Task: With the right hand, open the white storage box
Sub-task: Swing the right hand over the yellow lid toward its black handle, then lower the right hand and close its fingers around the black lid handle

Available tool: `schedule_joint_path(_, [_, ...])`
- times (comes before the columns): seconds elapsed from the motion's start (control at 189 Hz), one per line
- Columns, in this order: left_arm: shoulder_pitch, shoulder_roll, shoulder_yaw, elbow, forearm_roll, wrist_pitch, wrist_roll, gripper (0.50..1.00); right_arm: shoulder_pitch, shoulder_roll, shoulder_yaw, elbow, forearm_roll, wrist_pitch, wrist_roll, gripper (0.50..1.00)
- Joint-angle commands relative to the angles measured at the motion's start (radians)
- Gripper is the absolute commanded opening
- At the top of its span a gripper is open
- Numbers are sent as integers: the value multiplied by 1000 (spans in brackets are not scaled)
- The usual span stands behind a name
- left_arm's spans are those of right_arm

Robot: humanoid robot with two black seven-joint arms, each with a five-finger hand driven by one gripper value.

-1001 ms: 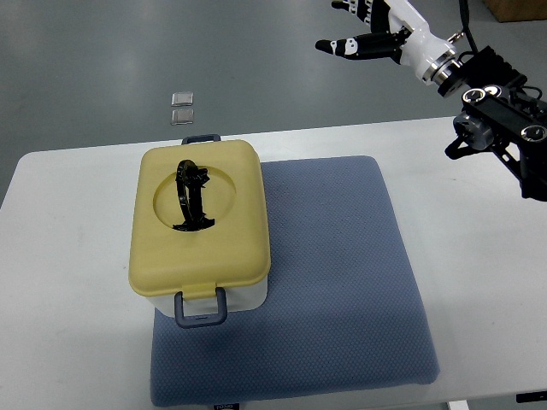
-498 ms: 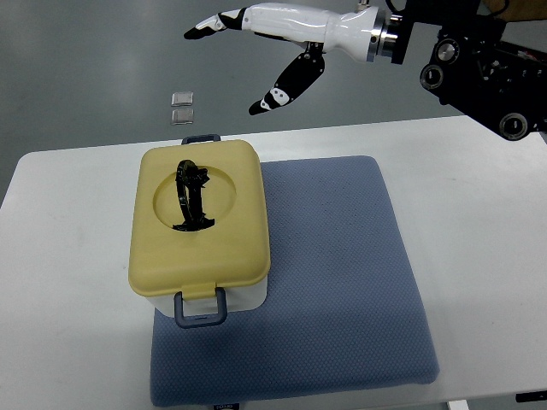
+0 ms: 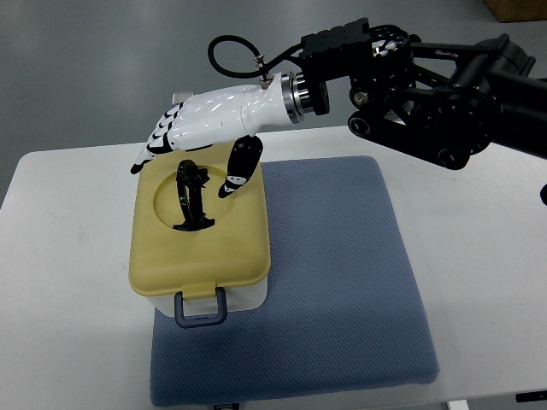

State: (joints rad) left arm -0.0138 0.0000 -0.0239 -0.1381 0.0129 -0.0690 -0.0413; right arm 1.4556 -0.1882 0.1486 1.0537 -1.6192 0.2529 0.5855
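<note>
The white storage box [image 3: 244, 297] stands on the left part of a blue mat [image 3: 342, 282], with a yellow lid [image 3: 231, 252] shut on it. A black handle [image 3: 191, 198] stands up in the lid's round recess. A blue-grey latch [image 3: 201, 311] hangs at the box's near side. My right hand [image 3: 197, 137] reaches in from the right and hovers over the lid's far edge. Its fingers are spread and hold nothing, and its thumb [image 3: 235, 172] points down just right of the handle. The left arm is out of view.
The white table [image 3: 68, 325] carries the mat. Two small clear squares [image 3: 179, 104] lie on the grey floor beyond the table's far edge. The right arm's black body [image 3: 427, 81] hangs over the far right of the table.
The right hand has swung from the far right, beyond the table, leftwards and down to just above the box lid. The box has not moved.
</note>
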Motion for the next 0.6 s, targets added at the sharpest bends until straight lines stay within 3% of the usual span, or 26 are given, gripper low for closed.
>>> schedule_joint_path(0.0, [0, 0, -1, 0, 1, 0, 0, 1000, 3, 10, -21, -17, -24, -6, -6, 905])
schedule_joint_path(0.593, [0, 0, -1, 0, 1, 0, 0, 1000, 2, 53, -46, -46, -64, -11, -7, 858])
